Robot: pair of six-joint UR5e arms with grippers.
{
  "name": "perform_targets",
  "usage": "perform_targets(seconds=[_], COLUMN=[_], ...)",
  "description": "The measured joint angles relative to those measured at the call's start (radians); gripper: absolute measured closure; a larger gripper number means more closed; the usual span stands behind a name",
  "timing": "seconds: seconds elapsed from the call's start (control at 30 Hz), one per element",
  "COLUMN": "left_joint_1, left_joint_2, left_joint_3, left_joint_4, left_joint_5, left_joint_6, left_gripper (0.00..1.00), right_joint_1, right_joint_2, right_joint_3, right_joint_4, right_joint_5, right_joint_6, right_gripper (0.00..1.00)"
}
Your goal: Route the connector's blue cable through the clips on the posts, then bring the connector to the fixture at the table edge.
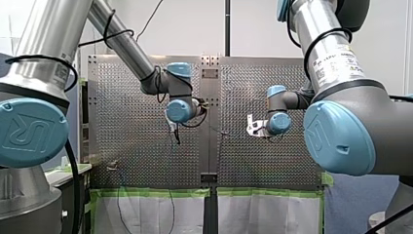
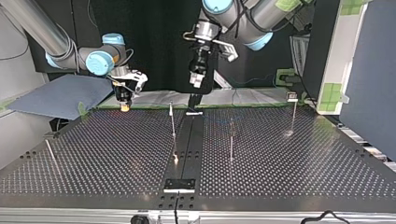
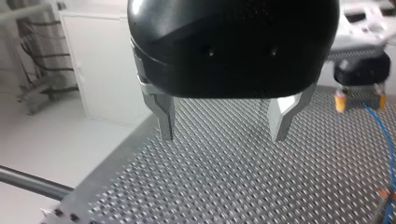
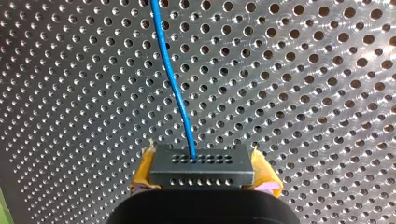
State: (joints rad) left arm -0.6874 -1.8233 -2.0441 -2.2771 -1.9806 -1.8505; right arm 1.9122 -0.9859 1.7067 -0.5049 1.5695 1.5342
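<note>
In the right wrist view my right gripper (image 4: 205, 173) is shut on the black connector (image 4: 201, 161), with a yellow pad (image 4: 144, 169) on either side of it. The blue cable (image 4: 173, 79) leaves the connector's face and runs ahead over the perforated table. At the top view's left, my right gripper (image 2: 124, 101) hangs above the table's far edge. My left gripper (image 3: 224, 134) stands open with nothing between its metal fingers (image 3: 166, 116), and it hovers over the plate. Beside it in that view are my right gripper (image 3: 359, 91) and the cable (image 3: 384, 137). My left gripper (image 2: 196, 80) is near the far middle.
Thin posts stand on the table: one near the middle (image 2: 173, 122), one right of it (image 2: 231, 141), one at the far right (image 2: 293, 114), and a leaning one at the near left (image 2: 50, 153). A black fixture plate (image 2: 179, 185) sits at the near edge.
</note>
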Motion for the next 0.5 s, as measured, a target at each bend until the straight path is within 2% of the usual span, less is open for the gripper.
perform_targets(seconds=[0.2, 0.3, 0.5], left_joint_1=[0.007, 0.011, 0.018], left_joint_2=[0.056, 0.086, 0.135], left_joint_3=[-0.056, -0.085, -0.135], left_joint_4=[0.052, 0.081, 0.130], left_joint_5=[0.042, 0.048, 0.026], left_joint_6=[-0.051, -0.075, -0.059], left_gripper=[0.02, 0.02, 0.02], right_joint_1=[0.000, 0.000, 0.000], right_joint_2=[0.000, 0.000, 0.000], right_joint_3=[0.000, 0.000, 0.000], right_joint_4=[-0.001, -0.001, -0.001], right_joint_5=[0.000, 0.000, 0.000], right_joint_6=[0.000, 0.000, 0.000], right_gripper=[0.83, 0.83, 0.83])
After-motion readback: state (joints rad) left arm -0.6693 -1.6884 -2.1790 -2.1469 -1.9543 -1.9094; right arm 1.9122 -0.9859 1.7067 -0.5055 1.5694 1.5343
